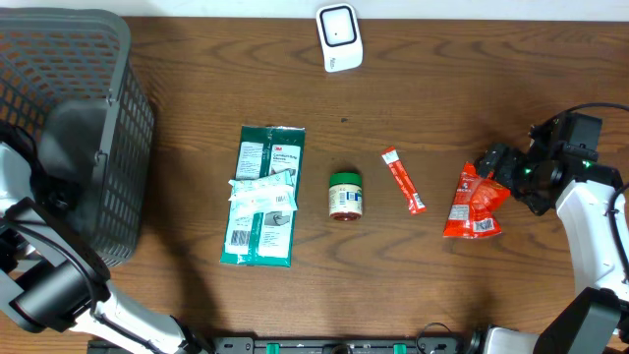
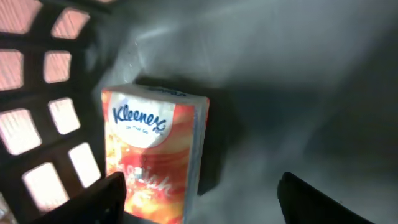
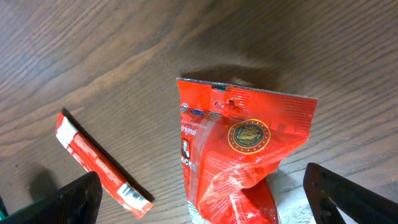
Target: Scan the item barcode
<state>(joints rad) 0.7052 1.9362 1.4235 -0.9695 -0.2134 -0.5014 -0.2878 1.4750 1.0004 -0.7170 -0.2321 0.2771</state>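
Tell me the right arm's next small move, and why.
Probably lower the right gripper and close it on the red bag. Its jaws stand wide open, with the bag lying loose on the table between and below them, not yet held. Nothing can go to the white scanner until the bag is gripped.

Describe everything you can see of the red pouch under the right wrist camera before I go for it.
The red pouch looks like glossy, crinkled foil, with a round gold seal, white lettering and a hang hole in its flat sealed end. It lies flat on the wooden table, right of a thin red sachet and apart from it. The right gripper hangs over it with its jaws open on either side. They don't touch it yet.
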